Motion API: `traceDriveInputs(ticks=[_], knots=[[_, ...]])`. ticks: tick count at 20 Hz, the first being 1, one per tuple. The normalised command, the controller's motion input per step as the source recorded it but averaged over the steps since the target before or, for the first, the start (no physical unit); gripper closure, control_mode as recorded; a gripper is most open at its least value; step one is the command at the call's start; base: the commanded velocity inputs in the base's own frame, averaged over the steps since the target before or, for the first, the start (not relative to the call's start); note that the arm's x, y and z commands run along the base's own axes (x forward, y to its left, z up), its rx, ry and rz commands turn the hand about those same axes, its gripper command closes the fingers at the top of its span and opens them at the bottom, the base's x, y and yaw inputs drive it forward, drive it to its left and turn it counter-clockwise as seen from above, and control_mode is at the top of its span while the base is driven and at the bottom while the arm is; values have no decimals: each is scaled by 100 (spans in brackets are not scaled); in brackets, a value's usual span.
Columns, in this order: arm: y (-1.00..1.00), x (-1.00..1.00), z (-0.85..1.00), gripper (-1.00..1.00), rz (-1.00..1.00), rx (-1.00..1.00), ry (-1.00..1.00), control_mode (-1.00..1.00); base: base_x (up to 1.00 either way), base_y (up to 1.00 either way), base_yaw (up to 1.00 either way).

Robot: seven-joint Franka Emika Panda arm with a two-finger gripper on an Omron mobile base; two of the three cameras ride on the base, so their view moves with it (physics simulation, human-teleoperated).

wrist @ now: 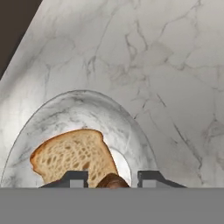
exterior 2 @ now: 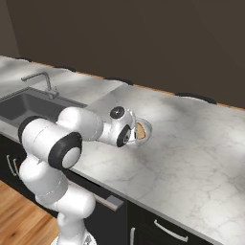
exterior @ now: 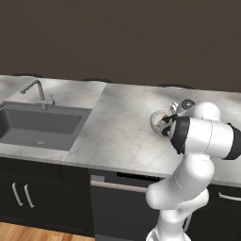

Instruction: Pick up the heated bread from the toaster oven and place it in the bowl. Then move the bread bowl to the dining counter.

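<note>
Fingertips (wrist: pixel 75 178) stand slightly apart at the bowl's (wrist: pixel 65 111) near rim, the gripper (wrist: pixel 112 179) holding nothing I can make out. Bread (wrist: pixel 72 157) lies inside the bowl, a darker lump between the tips. Base views add the counter (exterior: pixel 117 136), sink (exterior: pixel 37 124) and faucet (exterior: pixel 35 92).

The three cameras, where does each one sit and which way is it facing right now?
Left base view: behind the arm's left, looking down over the counter and sink; arm at lower right.
Right base view: behind its right; arm at lower left.
Hand view: on the hand, looking into the bowl at a bread slice; gripper at the bottom.
Both base views share sink, counter, bowl.
</note>
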Motion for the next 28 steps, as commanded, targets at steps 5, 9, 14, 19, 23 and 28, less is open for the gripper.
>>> traceDriveInputs(ticks=[5, 9, 14, 19, 23, 28], knots=[[0, -8, 48, -100, 0, 2, 0, -100, 0, 0, 0], [0, -74, 97, -100, 0, 0, -7, -100, 0, 0, 0], [-3, -100, 100, -100, 0, 0, -18, -100, 0, 0, 0], [-1, -100, 100, -100, 0, 0, -27, -100, 0, 0, 0], [-14, -100, 100, -100, 0, 0, -38, -100, 0, 0, 0], [-31, -94, 83, -100, 0, 2, -62, -100, 0, 0, 0]])
